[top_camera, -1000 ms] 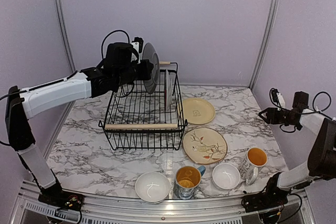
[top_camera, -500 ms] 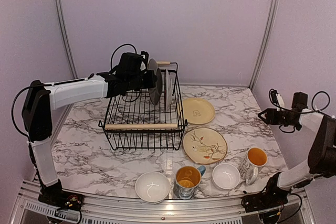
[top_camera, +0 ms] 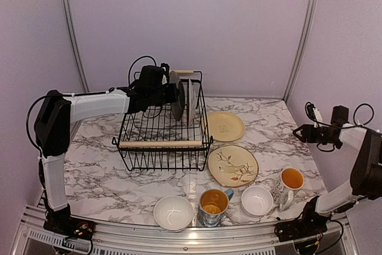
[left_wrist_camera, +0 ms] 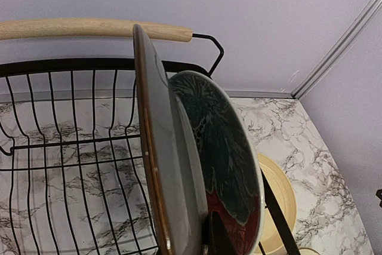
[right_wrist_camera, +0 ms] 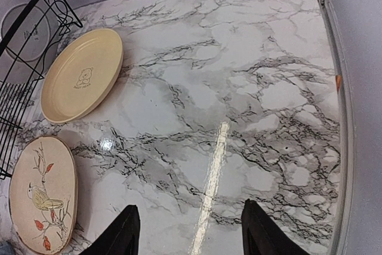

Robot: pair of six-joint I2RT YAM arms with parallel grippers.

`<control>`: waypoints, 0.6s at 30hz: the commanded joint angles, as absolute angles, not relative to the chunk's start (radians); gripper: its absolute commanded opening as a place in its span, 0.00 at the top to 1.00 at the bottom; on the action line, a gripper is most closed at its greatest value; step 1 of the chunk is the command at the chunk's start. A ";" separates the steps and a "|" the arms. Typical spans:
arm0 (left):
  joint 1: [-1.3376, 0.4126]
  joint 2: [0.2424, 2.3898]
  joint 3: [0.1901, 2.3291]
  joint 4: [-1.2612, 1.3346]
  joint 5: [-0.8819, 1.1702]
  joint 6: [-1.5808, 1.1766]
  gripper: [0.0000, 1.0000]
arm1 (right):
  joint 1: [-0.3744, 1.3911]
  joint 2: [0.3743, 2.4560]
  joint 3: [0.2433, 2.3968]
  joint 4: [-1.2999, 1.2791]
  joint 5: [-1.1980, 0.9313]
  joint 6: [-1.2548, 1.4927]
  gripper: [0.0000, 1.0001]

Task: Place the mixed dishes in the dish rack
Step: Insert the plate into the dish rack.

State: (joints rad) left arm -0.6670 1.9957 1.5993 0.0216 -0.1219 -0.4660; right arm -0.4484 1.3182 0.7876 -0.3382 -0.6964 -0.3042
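My left gripper (top_camera: 172, 92) is shut on the grey plate (top_camera: 176, 89), holding it on edge inside the black wire dish rack (top_camera: 161, 144) at its far right end. In the left wrist view the grey plate (left_wrist_camera: 173, 165) stands close against the teal leaf plate (left_wrist_camera: 221, 141). My right gripper (top_camera: 298, 131) is open and empty above the table's right side, also seen in the right wrist view (right_wrist_camera: 188, 231). The pale yellow plate (top_camera: 225, 126) and the bird plate (top_camera: 233, 165) lie right of the rack.
Along the front edge stand a white bowl (top_camera: 173, 212), a yellow-lined mug (top_camera: 213, 205), a second white bowl (top_camera: 257, 200) and a second mug (top_camera: 290, 183). The rack has a near wooden handle (top_camera: 160, 144) and a far one (left_wrist_camera: 89, 28). Walls enclose the table.
My left gripper has carried the grey plate right and down, from above the rack's back edge into the rack beside the teal plate. The right arm has hardly moved.
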 commanded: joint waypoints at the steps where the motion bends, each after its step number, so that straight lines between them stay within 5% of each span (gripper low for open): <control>1: -0.651 2.009 1.680 0.200 -0.105 -0.460 1.00 | -0.455 1.344 0.797 -0.342 -0.686 -0.295 0.44; 18: -0.634 2.132 1.763 0.200 -0.057 -0.438 1.00 | -0.456 1.420 0.818 -0.348 -0.686 -0.296 0.44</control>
State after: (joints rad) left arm -0.6403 2.1227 1.6810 0.0776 -0.0601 -0.4652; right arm -0.4484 1.4090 0.7879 -0.3393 -0.6895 -0.3038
